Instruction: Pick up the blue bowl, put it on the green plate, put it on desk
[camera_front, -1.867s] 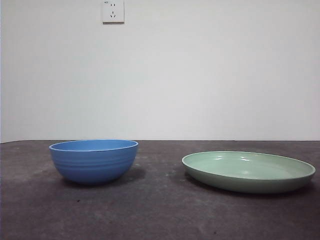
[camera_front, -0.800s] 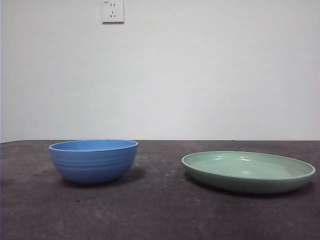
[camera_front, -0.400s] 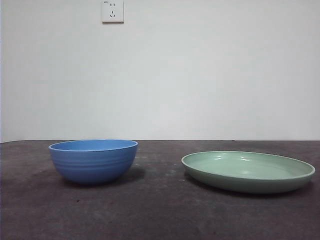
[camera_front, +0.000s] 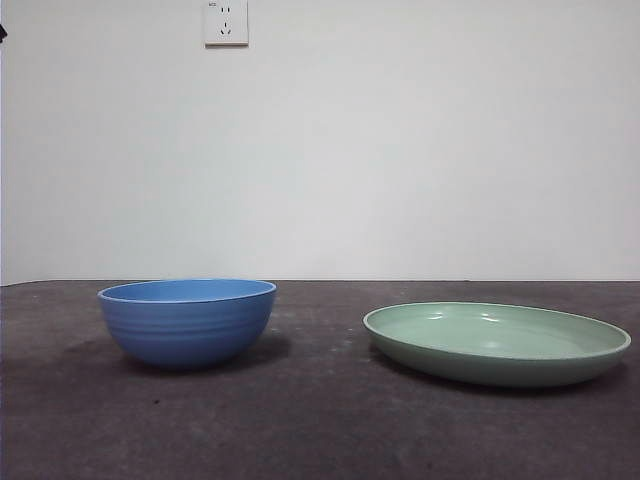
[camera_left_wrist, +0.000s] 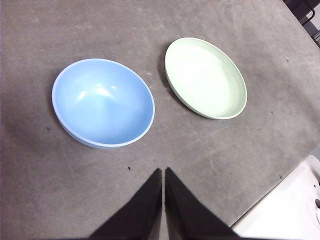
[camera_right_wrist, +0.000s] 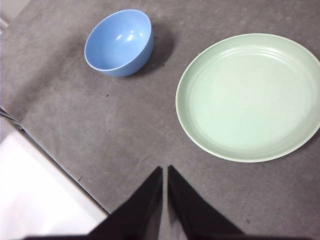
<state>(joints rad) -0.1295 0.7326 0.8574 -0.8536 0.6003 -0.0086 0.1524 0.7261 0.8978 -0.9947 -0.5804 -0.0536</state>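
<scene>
Our left gripper (camera_left_wrist: 163, 172) has its jaws pressed together above the desk (camera_left_wrist: 240, 150), holding nothing; the right gripper (camera_right_wrist: 164, 170) is the same. In the front view the glossy, ridged blue bowl (camera_front: 187, 322) stands at 9 o'clock of the shallow green plate (camera_front: 497, 343), apart. A dark tip (camera_front: 2, 32), perhaps an arm, shows at 10 o'clock.

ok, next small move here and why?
Probably open the left gripper and lower it toward the blue bowl: the bowl sits untouched on the desk, apart from the green plate, and both grippers hang shut above.
</scene>
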